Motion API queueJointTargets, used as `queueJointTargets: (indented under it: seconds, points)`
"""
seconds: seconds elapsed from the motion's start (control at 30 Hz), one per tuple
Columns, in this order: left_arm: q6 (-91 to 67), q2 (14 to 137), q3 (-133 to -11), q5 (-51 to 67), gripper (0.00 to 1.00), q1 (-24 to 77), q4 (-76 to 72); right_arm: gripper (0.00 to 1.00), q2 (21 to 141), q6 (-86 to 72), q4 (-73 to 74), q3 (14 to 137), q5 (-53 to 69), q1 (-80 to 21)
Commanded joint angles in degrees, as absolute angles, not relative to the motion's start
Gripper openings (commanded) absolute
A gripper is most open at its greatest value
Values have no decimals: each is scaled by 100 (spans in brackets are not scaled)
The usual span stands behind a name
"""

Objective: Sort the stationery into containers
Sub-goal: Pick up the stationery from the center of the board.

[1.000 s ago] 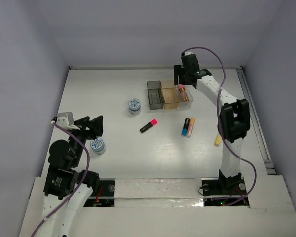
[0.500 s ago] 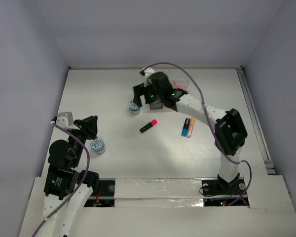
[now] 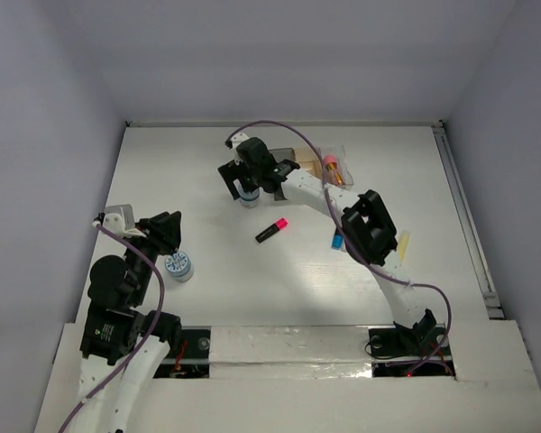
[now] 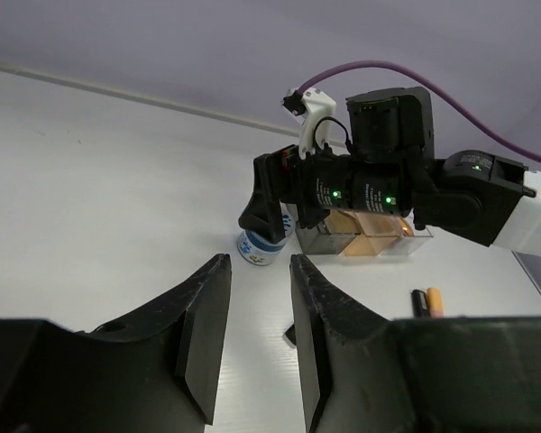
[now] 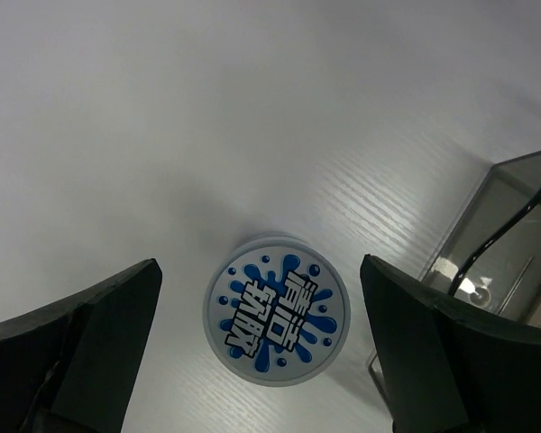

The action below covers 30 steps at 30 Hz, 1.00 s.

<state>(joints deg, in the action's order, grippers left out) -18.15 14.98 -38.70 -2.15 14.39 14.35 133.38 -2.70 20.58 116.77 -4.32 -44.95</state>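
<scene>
right tool (image 5: 261, 352) hangs spread wide over the round blue-and-white disc (image 5: 277, 309) on the white desk (image 5: 162, 108); i'd drop straight, pinch across its rim, minding the dark grey translucent bin (image 5: 505, 216) beside.

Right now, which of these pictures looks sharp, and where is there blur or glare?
Right wrist view: the blue-and-white disc is crisp, its lettering legible; the jaws at the edges are dark and soft. Left wrist view: near jaws are black silhouettes. Top external view: even light, glare on the table's near edge.
</scene>
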Motion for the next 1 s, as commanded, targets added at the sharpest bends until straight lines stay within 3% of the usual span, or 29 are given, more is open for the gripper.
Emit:
queueJointTargets:
  seconds: [0.0, 0.1, 0.33, 0.53, 0.6, 0.63, 0.7, 0.73, 0.77, 0.97]
  points:
    - [-1802, 1512, -3814, -176, 30, 1406, 1116, 97, 13421, -79, 2198, 11918, -984, -4579]
    - [-1793, 1512, -3814, -167, 30, 1406, 1116, 91, 13403, -97, 2074, 11778, -993, -4632]
    - [-1802, 1512, -3814, -167, 30, 1406, 1116, 89, 13359, -114, 1995, 11602, -1107, -4632]
    - [-1802, 1521, -3823, -150, 30, 1406, 1107, 93, 13465, -176, 2136, 11628, -1195, -4632]
    - [-1793, 1538, -3814, -141, 30, 1406, 1107, 84, 13430, -193, 2075, 11602, -1178, -4632]
    - [-1802, 1538, -3814, -132, 30, 1406, 1107, 71, 13343, -176, 2022, 11575, -1152, -4632]
    - [-1802, 1538, -3814, -132, 30, 1406, 1107, 60, 13219, -167, 1847, 11462, -1116, -4632]
    - [-1793, 1547, -3814, -132, 30, 1406, 1107, 45, 13106, -167, 1820, 11452, -1142, -4632]
    - [-1793, 1547, -3814, -132, 30, 1406, 1107, 38, 13044, -158, 1802, 11435, -1160, -4632]
    - [-1802, 1556, -3814, -132, 30, 1406, 1099, 33, 12463, -176, 1495, 11049, -1423, -4632]
